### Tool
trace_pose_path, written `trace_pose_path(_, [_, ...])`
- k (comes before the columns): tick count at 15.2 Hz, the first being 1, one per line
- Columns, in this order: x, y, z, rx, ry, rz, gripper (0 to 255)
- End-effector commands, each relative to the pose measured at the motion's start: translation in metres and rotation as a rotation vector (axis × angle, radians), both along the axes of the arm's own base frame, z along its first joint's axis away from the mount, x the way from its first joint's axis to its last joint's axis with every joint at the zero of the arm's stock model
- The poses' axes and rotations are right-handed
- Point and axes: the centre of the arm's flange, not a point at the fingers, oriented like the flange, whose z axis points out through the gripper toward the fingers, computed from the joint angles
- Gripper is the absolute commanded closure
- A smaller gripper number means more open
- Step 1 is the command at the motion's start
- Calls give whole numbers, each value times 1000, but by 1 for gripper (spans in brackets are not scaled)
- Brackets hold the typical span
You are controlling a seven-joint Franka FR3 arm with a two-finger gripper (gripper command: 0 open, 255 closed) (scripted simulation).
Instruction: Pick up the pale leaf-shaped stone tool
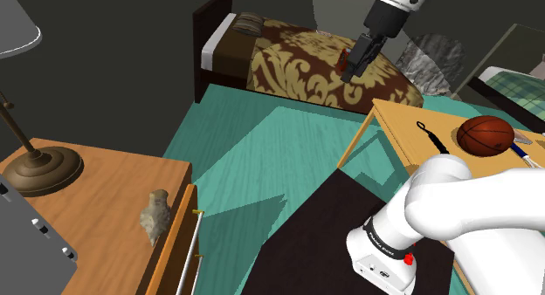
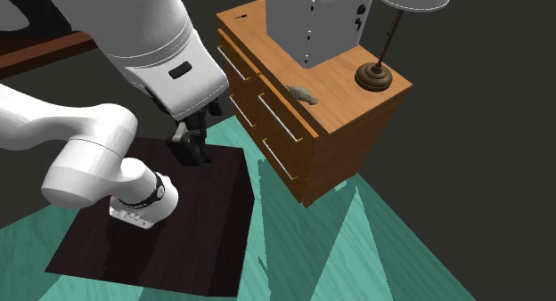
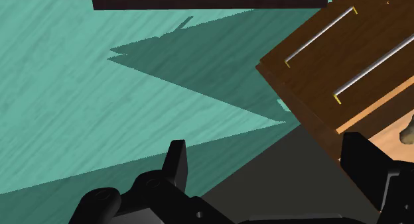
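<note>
What the coming move turns on, as we read it, is the sideways gap. The stone tool (image 2: 305, 94) lies on top of the dresser (image 2: 343, 112), close to the front edge above the drawers. The gripper (image 2: 192, 143) hangs off the dresser's front, over the dark stand (image 2: 192, 223) and the teal floor (image 2: 356, 246). In the second exterior view the tool lies to the right of the gripper and farther off. In the shoulder view it sits at the lower left, well apart from the gripper (image 1: 356, 62) at the upper middle.

The tool (image 1: 155, 216) is pale and elongated, and we judge its long axis to run roughly along the dresser's front edge. From the wrist it shows just past the dresser's corner, outside one finger (image 3: 358, 156) rather than between the pair.

The gripper (image 3: 264, 144) is spread wide and holds nothing. The arm (image 2: 151, 41) is folded, with its forearm bent over the stand and the hand aimed down at the floor. We think the hand must travel across above the drawers before it can come down over the tool, closing across its narrow width. The lamp (image 2: 383, 74) stands farther back on the dresser, clear of that path.
</note>
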Motion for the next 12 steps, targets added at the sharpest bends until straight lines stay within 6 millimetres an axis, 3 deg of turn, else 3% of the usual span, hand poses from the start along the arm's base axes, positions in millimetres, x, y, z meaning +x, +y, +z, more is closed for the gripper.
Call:
trace_pose_path(1, [0, 0, 0, 0, 0, 0, 0])
trace_pose_path(12, [37, 119, -75, 10, 38, -96, 0])
